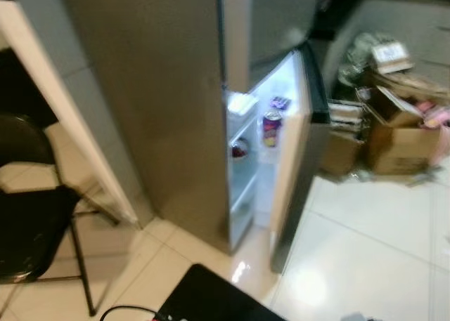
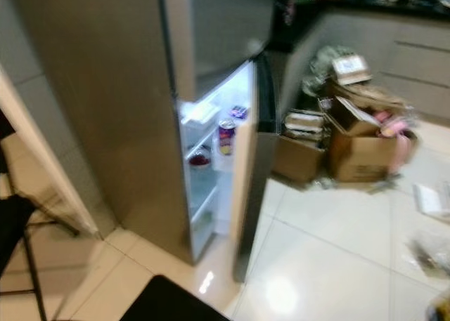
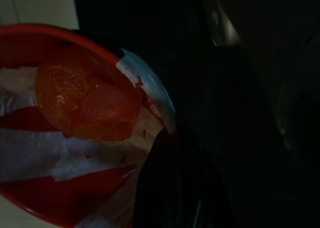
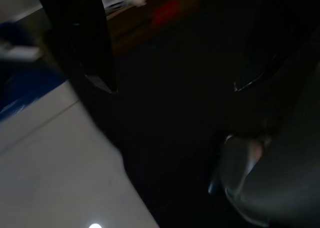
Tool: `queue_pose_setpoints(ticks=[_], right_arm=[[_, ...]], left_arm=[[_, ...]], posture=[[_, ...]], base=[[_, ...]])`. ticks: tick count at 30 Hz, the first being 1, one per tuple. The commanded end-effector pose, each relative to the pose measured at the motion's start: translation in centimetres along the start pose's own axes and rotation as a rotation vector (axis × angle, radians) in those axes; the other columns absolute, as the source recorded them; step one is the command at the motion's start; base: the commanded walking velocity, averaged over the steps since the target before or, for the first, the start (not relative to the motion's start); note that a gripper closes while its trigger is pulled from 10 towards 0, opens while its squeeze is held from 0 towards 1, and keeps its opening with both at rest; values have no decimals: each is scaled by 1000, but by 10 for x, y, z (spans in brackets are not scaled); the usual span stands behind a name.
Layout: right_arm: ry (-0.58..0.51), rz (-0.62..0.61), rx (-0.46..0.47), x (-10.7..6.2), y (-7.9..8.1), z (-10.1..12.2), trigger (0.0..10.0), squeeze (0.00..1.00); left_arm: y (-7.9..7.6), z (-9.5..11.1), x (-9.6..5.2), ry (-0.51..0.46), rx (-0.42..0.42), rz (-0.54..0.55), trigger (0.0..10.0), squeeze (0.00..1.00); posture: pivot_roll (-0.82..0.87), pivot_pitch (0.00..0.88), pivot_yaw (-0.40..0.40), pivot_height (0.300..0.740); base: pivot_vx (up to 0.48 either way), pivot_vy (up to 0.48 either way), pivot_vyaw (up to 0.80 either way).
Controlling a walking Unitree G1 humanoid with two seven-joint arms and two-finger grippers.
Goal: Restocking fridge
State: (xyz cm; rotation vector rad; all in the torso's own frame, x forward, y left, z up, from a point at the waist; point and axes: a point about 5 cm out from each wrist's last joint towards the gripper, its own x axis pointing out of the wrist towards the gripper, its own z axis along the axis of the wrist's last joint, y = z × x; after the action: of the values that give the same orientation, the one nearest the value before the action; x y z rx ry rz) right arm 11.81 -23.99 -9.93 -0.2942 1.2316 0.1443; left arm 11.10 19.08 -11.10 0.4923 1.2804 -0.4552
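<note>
The tall grey fridge (image 1: pixel 162 103) stands ahead with its lower door (image 1: pixel 295 159) partly open and the inside lit. A purple can (image 1: pixel 271 128) stands on a door shelf, and a dark red item (image 1: pixel 240 149) lies on an inner shelf. In the left wrist view a red bowl (image 3: pixel 30 188) holds an orange piece (image 3: pixel 85 103) on white paper. One black finger (image 3: pixel 170 188) of my left gripper lies over the bowl's rim. In the dim right wrist view my right gripper (image 4: pixel 172 83) hangs over a black surface, fingers (image 4: pixel 95 48) apart with nothing between them.
A black chair (image 1: pixel 35 223) stands at the left beside a white door frame (image 1: pixel 63 117). Cardboard boxes (image 1: pixel 397 135) and clutter are piled to the right of the fridge door. Glossy white tiles (image 1: pixel 373 251) spread in front. A black surface (image 1: pixel 207 300) fills the near bottom edge.
</note>
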Motion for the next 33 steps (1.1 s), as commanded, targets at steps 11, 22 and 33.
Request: queue_pose_setpoints(ticks=[11, 22, 33], right_arm=[[-24, -70, -21, 0, -8, 9, 10000, 0], [18, -81, -16, 0, 1, -6, 10000, 0], [10, -89, -36, 0, -2, -2, 10000, 0]], left_arm=[[8, 1, -1, -19, -5, 52, 10000, 0], [12, 1, -2, -19, -37, 80, 10000, 0], [14, 4, -2, -25, -34, 83, 10000, 0]], posture=[[-36, 0, -32, 740], [-29, 0, -21, 740], [-24, 0, -18, 740]], base=[[0, 0, 681], [0, 0, 0], [0, 0, 493]])
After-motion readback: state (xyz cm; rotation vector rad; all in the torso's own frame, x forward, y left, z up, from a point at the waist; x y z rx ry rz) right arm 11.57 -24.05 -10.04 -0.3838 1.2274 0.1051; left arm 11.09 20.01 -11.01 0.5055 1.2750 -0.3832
